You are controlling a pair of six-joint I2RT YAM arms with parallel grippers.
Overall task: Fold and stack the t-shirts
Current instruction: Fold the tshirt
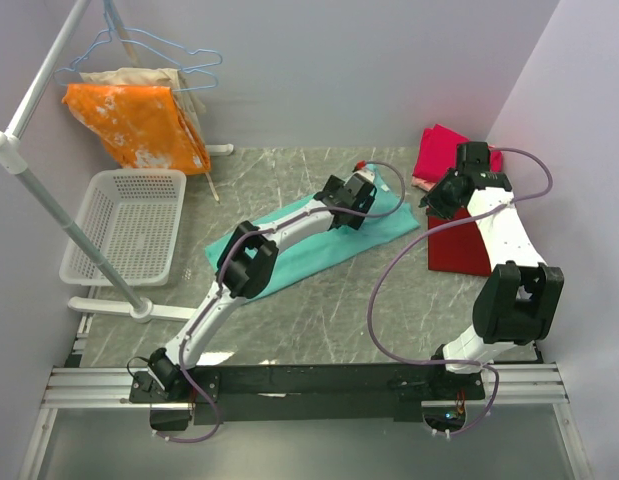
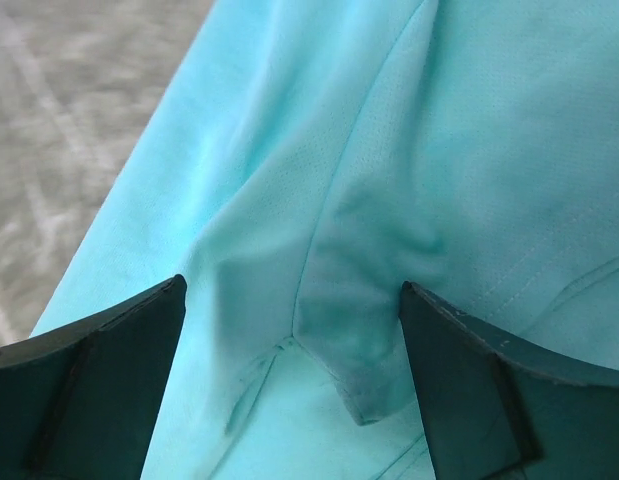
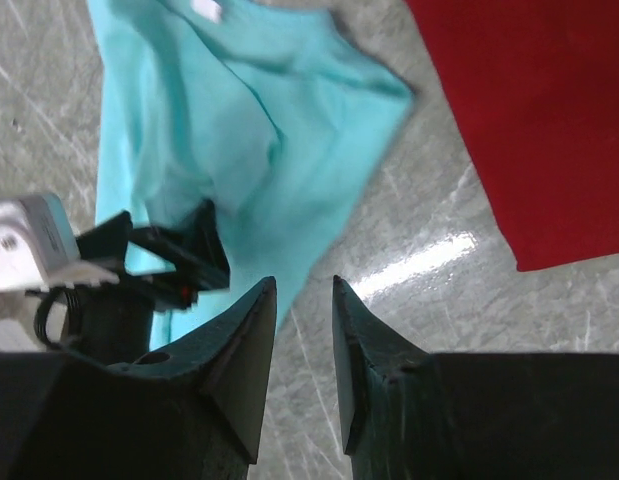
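Left pincer [image 2: 292, 300], mine: fingers wide apart, gripping nothing, low over the teal t-shirt [image 2: 469, 150], which lies as a long, part-folded strip in the middle of the worktop [image 1: 319, 320]. Right pincer [image 3: 303, 285]: fingers narrowly apart, empty, above bare worktop just beside that shirt's corner. Dark red t-shirt [image 1: 457, 255]: flat at the right, with the magenta-pink t-shirt [image 1: 439, 150] behind it. Handling, in my judgement: light, limp cotton that creases easily, neither slippery nor fragile; I would pinch it at a hem or folded edge. Writing: white neck label [image 3: 205, 10], too small to read.
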